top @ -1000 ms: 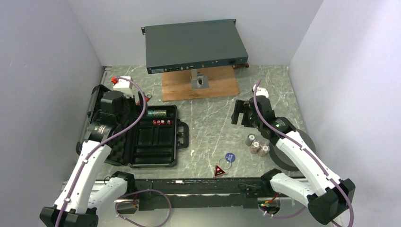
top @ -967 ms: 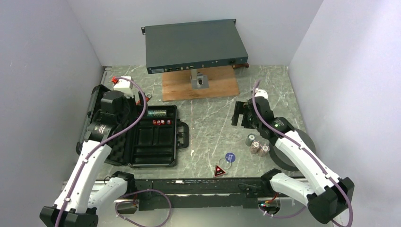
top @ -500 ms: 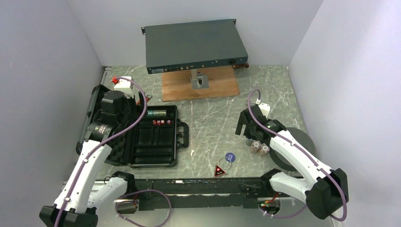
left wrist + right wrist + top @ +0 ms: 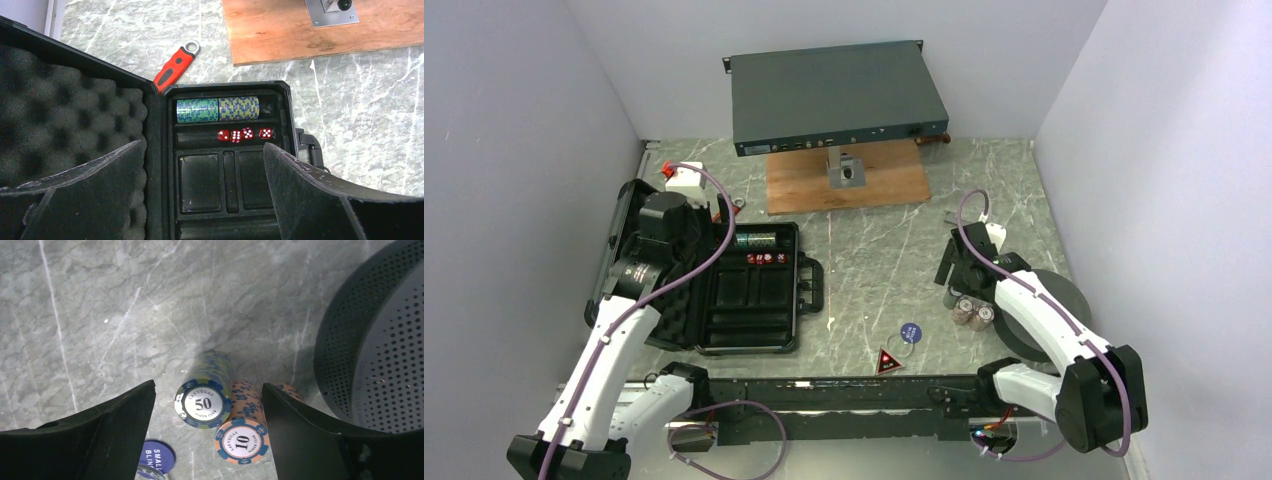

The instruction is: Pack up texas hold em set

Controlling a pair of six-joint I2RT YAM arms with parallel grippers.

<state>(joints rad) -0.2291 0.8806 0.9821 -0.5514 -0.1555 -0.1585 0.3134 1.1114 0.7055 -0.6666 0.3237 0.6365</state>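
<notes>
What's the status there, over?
Left gripper open over case. Right gripper open, straddling 50 chip stack, 10 stack alongside. Dark ring close beside.

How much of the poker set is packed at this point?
Done: two chip rolls and four red dice lie in the open case. In hand: nothing gripped; the right gripper hovers open over the 50 stack, beside the 10 stack; the left gripper hangs open above the case. Remaining: those table stacks, the blue disc, the red triangle marker, then shutting the lid.
</notes>
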